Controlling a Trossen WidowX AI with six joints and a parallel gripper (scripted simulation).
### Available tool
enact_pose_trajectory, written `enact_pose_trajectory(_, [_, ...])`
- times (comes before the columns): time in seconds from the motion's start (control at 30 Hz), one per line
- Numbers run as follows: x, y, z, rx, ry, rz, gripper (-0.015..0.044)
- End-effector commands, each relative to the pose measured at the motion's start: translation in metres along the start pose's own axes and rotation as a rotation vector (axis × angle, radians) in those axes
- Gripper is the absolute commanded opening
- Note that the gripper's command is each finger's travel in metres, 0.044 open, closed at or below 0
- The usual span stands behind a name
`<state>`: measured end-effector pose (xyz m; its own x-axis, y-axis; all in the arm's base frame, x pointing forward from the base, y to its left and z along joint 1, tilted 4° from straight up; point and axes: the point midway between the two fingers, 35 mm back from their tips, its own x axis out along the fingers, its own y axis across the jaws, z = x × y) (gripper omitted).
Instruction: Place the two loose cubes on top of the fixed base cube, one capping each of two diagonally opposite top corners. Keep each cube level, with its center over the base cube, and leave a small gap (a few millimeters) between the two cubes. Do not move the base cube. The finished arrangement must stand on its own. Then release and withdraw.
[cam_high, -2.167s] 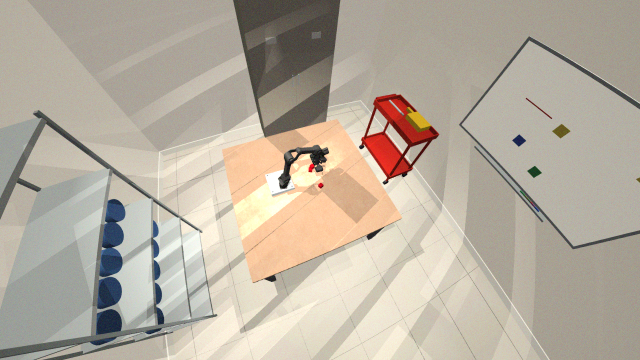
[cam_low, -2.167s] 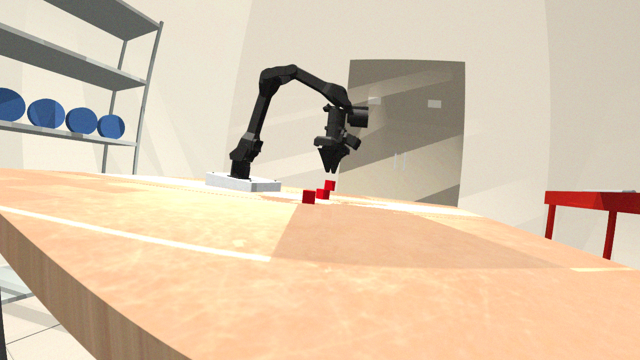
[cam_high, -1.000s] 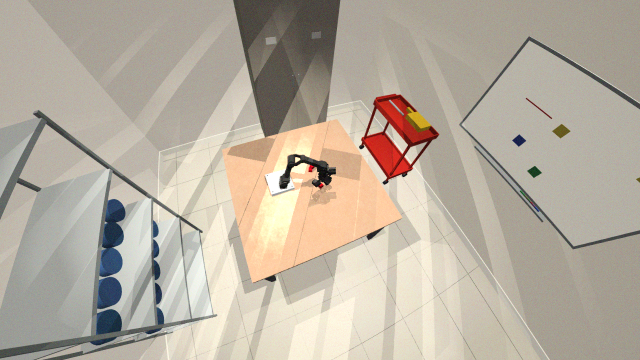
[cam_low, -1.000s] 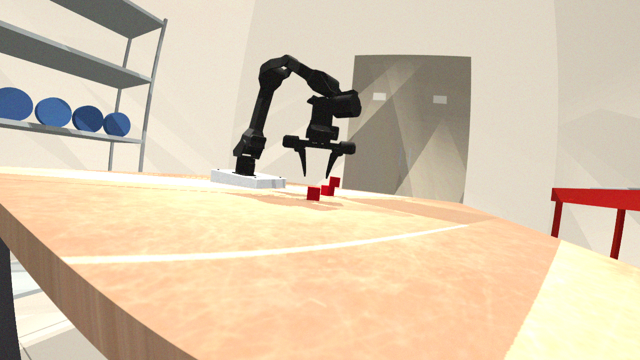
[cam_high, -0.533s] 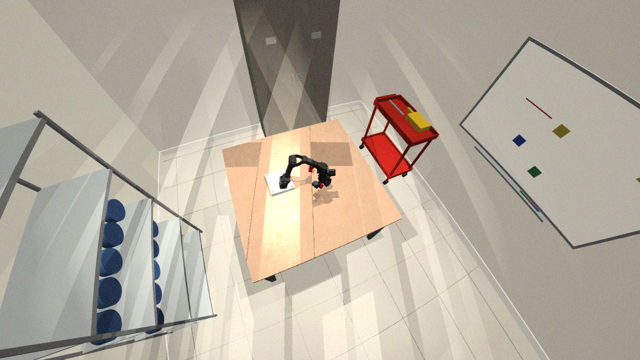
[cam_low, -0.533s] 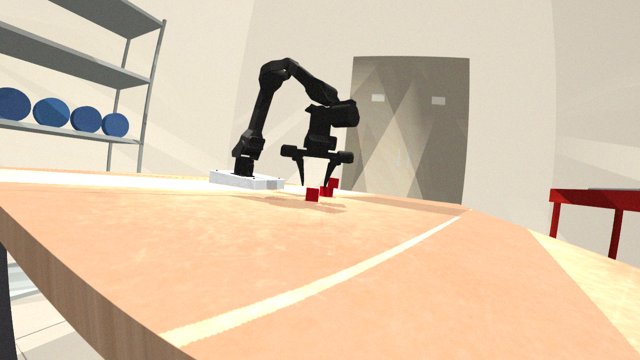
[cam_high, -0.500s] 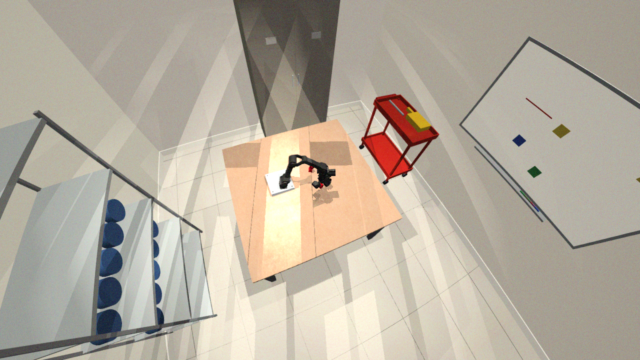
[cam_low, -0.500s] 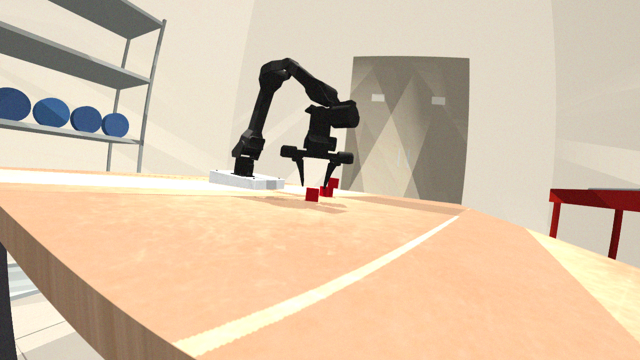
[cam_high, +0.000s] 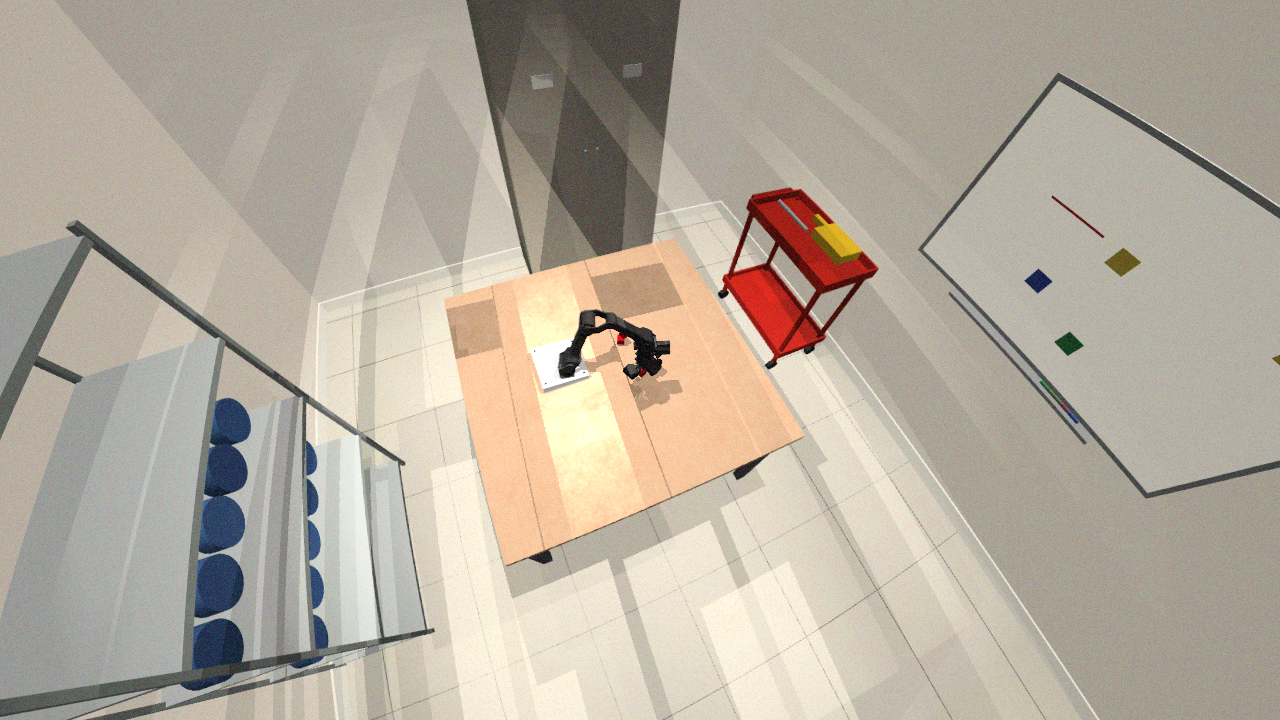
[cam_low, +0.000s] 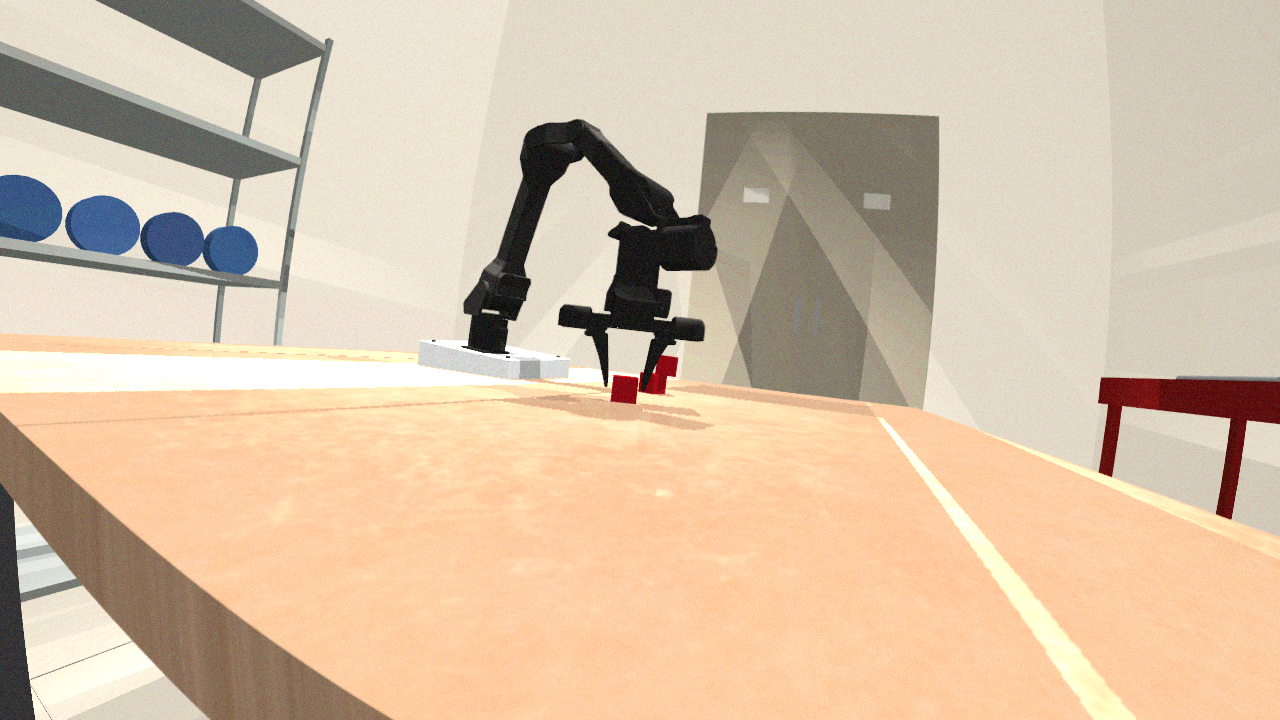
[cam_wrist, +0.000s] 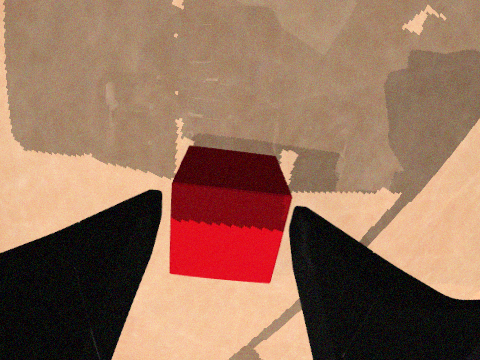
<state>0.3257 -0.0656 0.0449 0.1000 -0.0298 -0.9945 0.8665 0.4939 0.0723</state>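
Observation:
A loose red cube (cam_low: 623, 390) (cam_wrist: 225, 240) rests on the table between the fingertips. My gripper (cam_low: 626, 385) (cam_wrist: 227, 210) points down around it and is open. In the wrist view, bare table shows between the left finger and the cube; the right fingertip is very close to its side. The base cube (cam_low: 654, 385) stands behind, partly hidden by a finger in the exterior view. The other red cube (cam_low: 666, 365) sits on it, offset to the right and looking level. In the top view the gripper mostly hides the loose cube, and the arm partly covers the red pair (cam_high: 621, 339).
The wooden table (cam_high: 716, 420) (cam_low: 662, 555) carries the arm's white base plate (cam_high: 547, 379) (cam_low: 465, 360) on the side away from the gripper. A red trolley (cam_high: 774, 308) stands beyond the table edge. Shelves with blue round objects (cam_high: 221, 523) stand on the other side.

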Motion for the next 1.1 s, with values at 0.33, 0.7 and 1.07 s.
enact_pose_trajectory(0.33, [-0.016,0.002,0.002,0.003,0.003,0.002,0.0105])
enact_pose_trajectory(0.7, [-0.050,0.004,0.003,0.003,0.002,0.002,0.0105])
enact_pose_trajectory(1.07, [-0.085,0.003,0.002,0.003,0.002,0.002,0.0105])
